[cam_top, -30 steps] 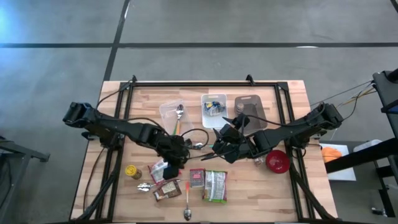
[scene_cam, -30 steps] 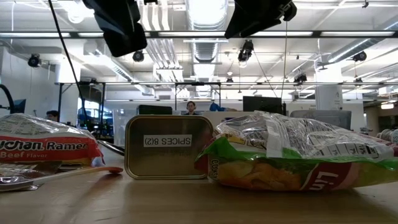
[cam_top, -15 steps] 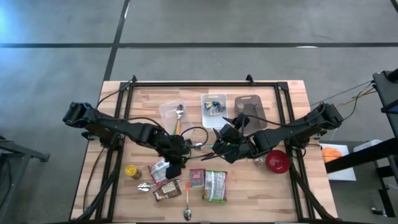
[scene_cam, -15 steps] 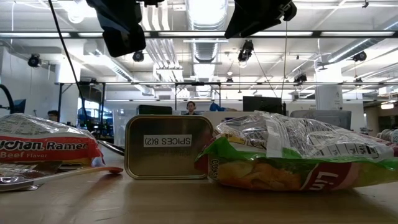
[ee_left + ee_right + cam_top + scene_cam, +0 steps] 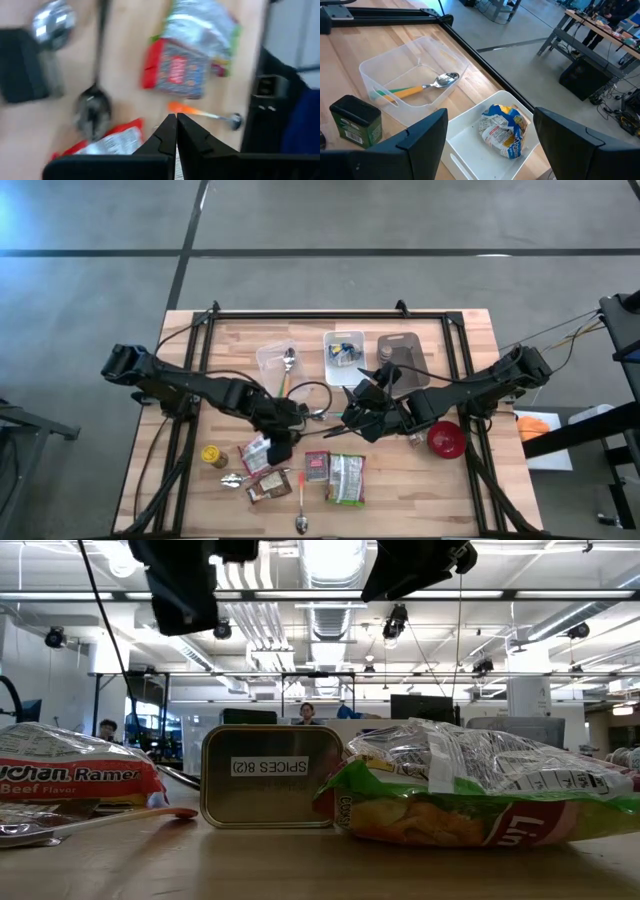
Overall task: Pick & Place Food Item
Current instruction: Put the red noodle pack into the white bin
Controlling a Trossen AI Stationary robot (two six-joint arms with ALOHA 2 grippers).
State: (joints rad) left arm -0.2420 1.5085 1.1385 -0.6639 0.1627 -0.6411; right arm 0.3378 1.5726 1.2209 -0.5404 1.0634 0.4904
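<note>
1. Along the front edge of the tabletop [image 5: 420,490], left of centre: a tight cluster of chip bag [image 5: 347,478], spice tin [image 5: 316,467], orange-handled spoon [image 5: 301,495] and two ramen packets.
2. Just behind that, directly over the upper ramen packet [image 5: 257,452], probably the food item to pick: left gripper [image 5: 279,448], fingers pressed together, nothing clamped, not touching the packet.
3. Risk on descent: with fingers together, only a push on the packet, no grasp; needs opening first.
4. Risk on closing: slippery, puffy wrapper, likely to slide or crumple out of a shallow pinch.
5. Risk of collateral contact: metal spoon [image 5: 92,107] and spice tin just beside the packet, easy to nudge or drag along.
6. Near the tabletop's middle: right gripper [image 5: 350,423], fingers wide apart, empty, waiting close to the left arm; a carry across the centre could clip it or the loose cable [image 5: 312,394] looped between the two.
7. Toward the far edge: clear tub [image 5: 272,356] holding a spoon, white tub [image 5: 344,333] holding a food wrapper; thin rims, easy to catch with a low-carried packet.
8. Open room: bare wood toward the front right corner past the red bowl [image 5: 446,440], and at the far left corner; little room between the arms.
</note>
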